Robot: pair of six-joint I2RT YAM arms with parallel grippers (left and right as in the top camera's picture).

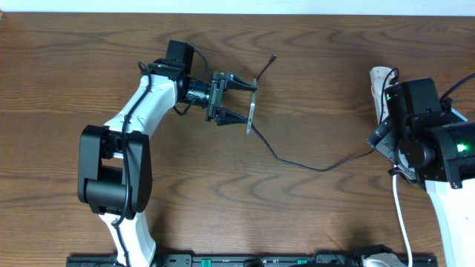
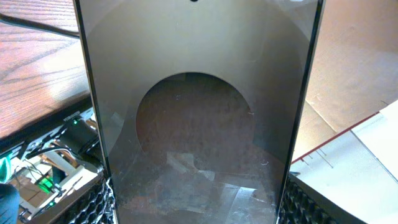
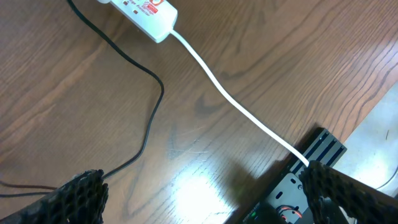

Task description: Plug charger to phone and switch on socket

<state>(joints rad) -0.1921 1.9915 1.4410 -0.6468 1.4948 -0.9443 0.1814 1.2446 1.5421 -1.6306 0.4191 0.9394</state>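
while the left gripper (image 1: 247, 104) clamps the phone (image 1: 252, 107) on its edge, the charger (image 1: 318, 169) runs past it and rightward toward the socket (image 3: 146, 14), near which the right gripper (image 3: 211, 202) hangs spread wide, holding nothing.

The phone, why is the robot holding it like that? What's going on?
The left gripper holds the phone up on its edge. The charger lies loose on the table, and its connector tip is not in the phone yet. The right gripper hovers open over the table near the socket, touching nothing.
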